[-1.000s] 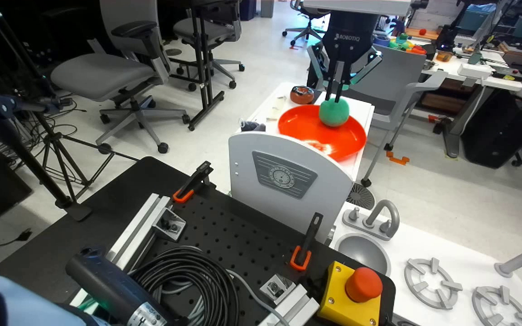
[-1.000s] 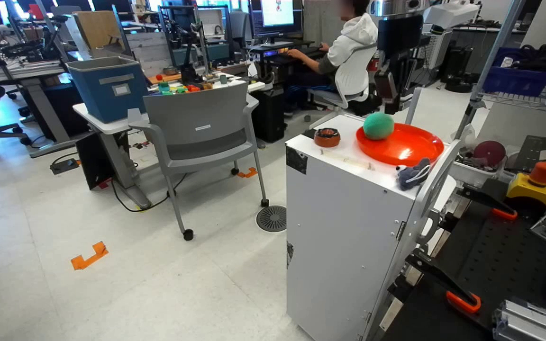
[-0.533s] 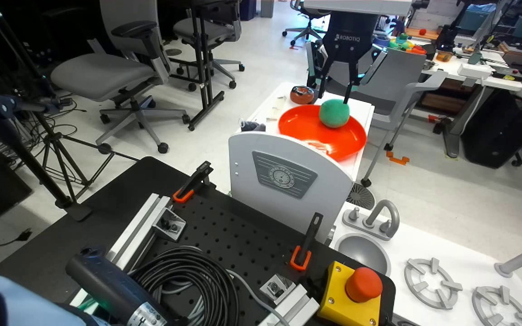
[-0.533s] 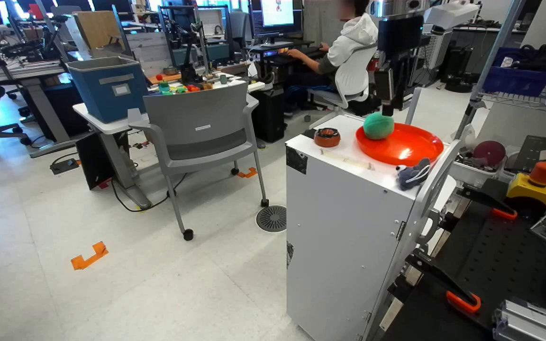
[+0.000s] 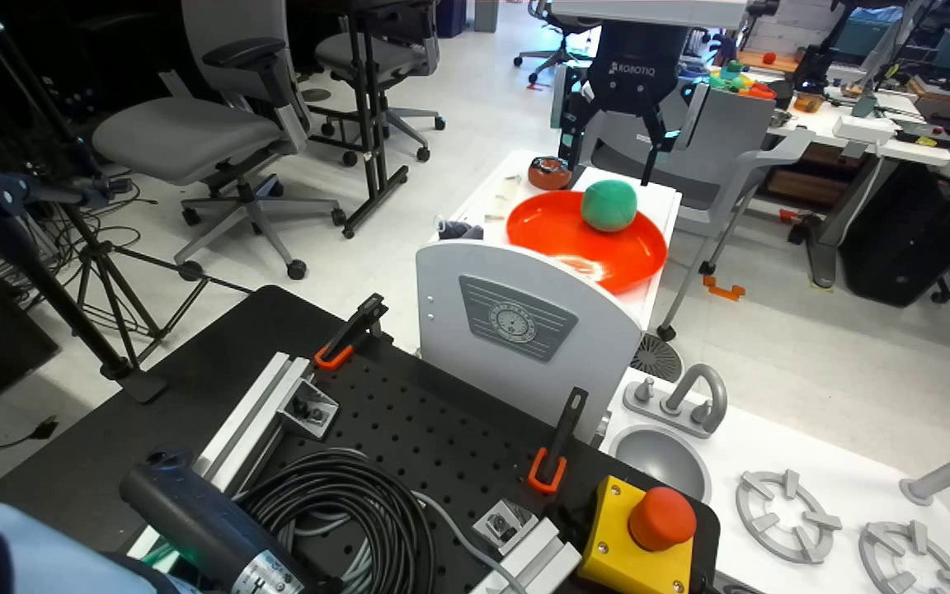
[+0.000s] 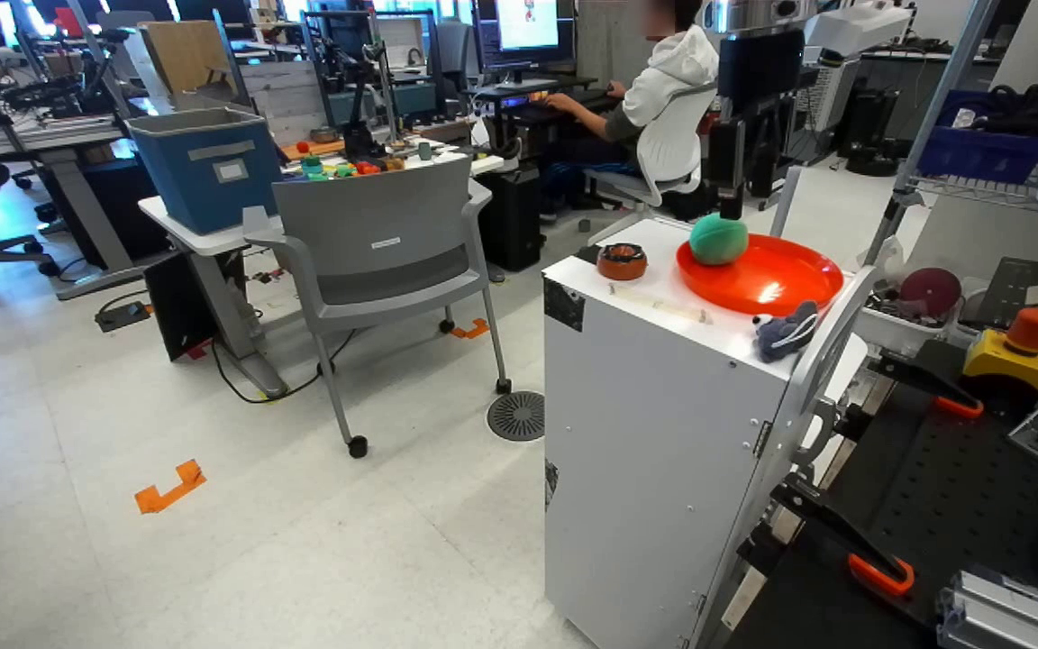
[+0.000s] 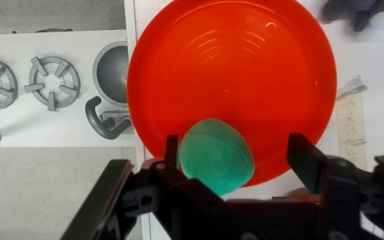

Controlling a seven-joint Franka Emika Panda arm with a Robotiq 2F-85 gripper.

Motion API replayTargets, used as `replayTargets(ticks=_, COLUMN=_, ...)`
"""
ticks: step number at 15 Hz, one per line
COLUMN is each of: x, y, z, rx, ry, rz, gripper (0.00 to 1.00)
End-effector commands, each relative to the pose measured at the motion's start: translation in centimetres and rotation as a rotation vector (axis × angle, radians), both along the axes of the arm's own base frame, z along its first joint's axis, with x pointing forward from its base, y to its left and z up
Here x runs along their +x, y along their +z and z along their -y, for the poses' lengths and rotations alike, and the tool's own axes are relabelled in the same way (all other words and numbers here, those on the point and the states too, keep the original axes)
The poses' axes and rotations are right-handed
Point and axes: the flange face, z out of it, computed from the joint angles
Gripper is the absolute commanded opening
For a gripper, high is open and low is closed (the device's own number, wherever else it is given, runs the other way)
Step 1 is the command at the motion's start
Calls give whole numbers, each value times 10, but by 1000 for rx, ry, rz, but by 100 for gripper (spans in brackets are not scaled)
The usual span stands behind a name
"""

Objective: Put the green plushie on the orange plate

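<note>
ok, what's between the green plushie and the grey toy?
The orange plate, stretching away from the green plushie, then a patch of white cabinet top before the grey toy. The wrist view shows it.

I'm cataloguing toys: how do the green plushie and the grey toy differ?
The green plushie is teal-green; the grey toy is dark grey with some white. The plushie is ball-like; the grey toy is irregular. The plushie sits on the orange plate; the grey toy lies apart from it, on the white cabinet. Both are much smaller than the plate.
</note>
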Motion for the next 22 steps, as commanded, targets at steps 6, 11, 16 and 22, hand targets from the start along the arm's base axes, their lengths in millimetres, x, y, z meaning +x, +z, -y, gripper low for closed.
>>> replayTargets(ticks=6, x=1, y=2, z=-1, rx=-11, ry=-11, rz=17, gripper=100)
replayTargets(ticks=11, x=1, y=4, z=-4, rx=-37, ry=-1, rz=31, gripper=100)
replayTargets(ticks=16, x=1, y=1, z=-2, rx=-26, ry=-6, rz=7, gripper=100)
replayTargets(ticks=22, x=8, y=9, z=-9, rx=-35, ry=5, rz=-4, gripper=100)
